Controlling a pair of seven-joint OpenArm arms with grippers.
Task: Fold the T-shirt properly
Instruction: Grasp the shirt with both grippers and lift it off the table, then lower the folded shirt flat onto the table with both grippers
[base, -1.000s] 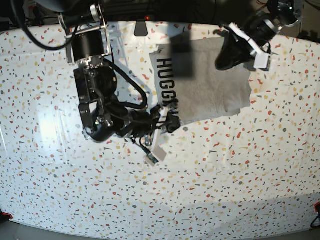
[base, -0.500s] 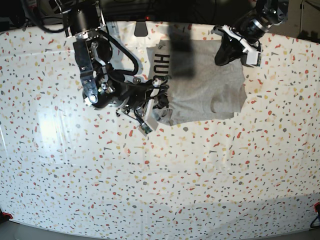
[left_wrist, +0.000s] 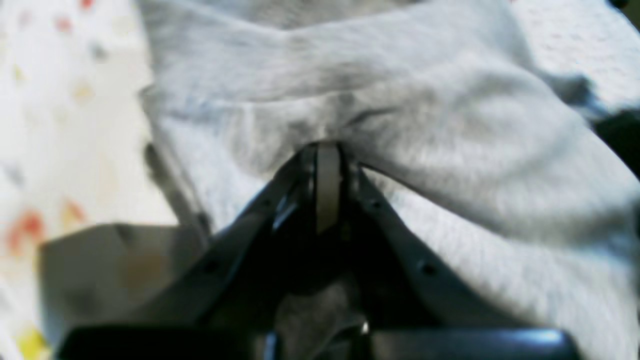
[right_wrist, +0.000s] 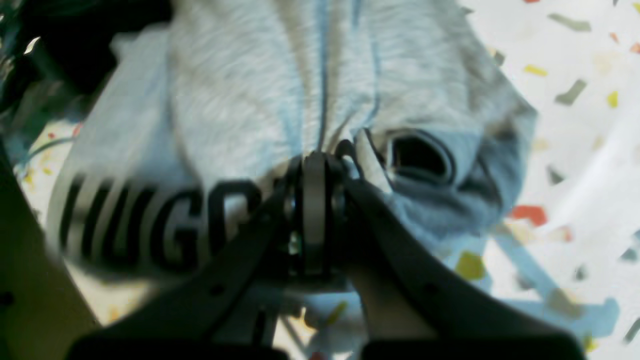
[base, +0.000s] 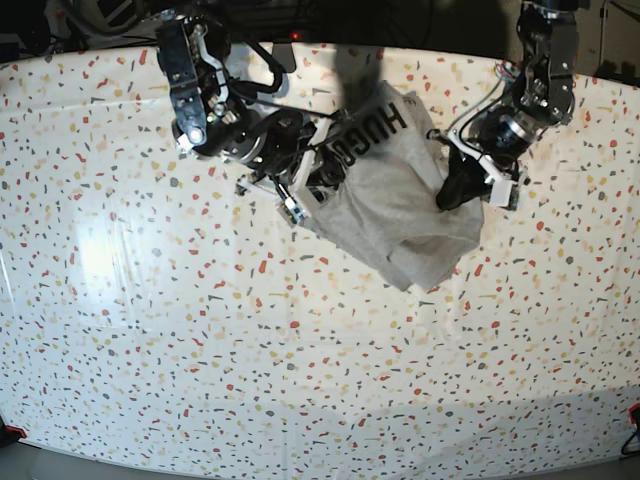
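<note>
In the left wrist view, the left gripper (left_wrist: 327, 160) has its jaws clenched on a bunched fold of the T-shirt (left_wrist: 450, 150), whose plain grey cloth fills most of the frame. The speckled table (left_wrist: 60, 100) shows at the left, and a grey shadow lies on it beside the gripper's body.

In the right wrist view, the right gripper (right_wrist: 315, 170) is clamped tight on a gathered edge of the T-shirt (right_wrist: 240, 110), right at the black lettering. A rolled hem or sleeve opening gapes just right of the fingertips. The table (right_wrist: 575, 150) lies to the right; dark arm hardware crowds the upper left corner.

In the base view, the T-shirt (base: 395, 215) hangs crumpled between the two arms near the far edge of the table (base: 300, 380), lettering turned up near the right gripper (base: 318, 180). The left gripper (base: 452, 190) grips the cloth's opposite side. The lower corner of the cloth sags toward the table.
</note>
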